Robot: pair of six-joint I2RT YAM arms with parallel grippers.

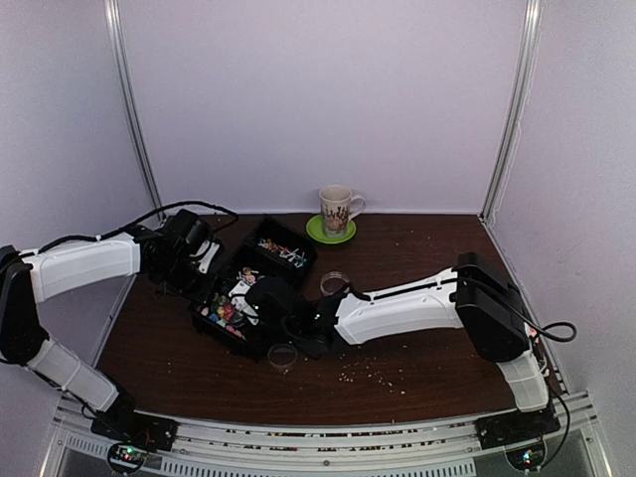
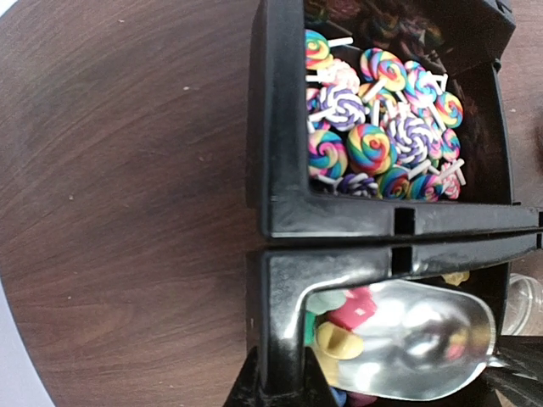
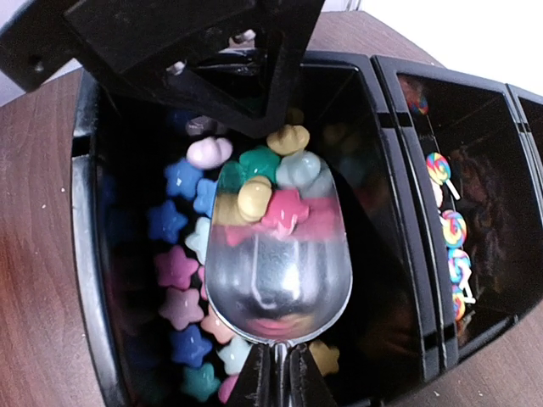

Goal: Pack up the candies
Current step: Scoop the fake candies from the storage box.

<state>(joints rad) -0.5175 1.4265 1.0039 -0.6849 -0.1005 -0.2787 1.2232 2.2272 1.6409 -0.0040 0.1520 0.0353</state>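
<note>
The scooping step is in hand. The right jaws are closed tight on the thin handle of a metal scoop point(image 3: 280, 263). The scoop sits low inside the star compartment of the black tray point(image 3: 85, 254), with its bowl pointing toward the left arm. A small heap of candies point(image 3: 271, 199), pink, yellow, green and pale star-like pieces, rides at the front of the scoop. Many more stars lie loose on the compartment floor beneath and beside it. The neighbouring compartment holds swirled lollipops point(image 2: 373, 136), with neither arm in it. The left jaws are pinched on the tray's end wall, just beyond the scoop's tip, and seem to be steadying the tray on the tabletop point(image 1: 199, 373).

To my eye the load is gathered but not yet lifted clear. The next move calls for raising the scoop level, so the heap near the lip does not slide off, then drawing it back from under the left arm. A small clear cup point(image 1: 282, 356) stands just in front of the tray, and a second cup point(image 1: 335, 283) stands just behind the right arm. Either looks a likely place to empty it. The mouth looks narrow beside the scoop, so a slow, careful tip is wanted.
</note>
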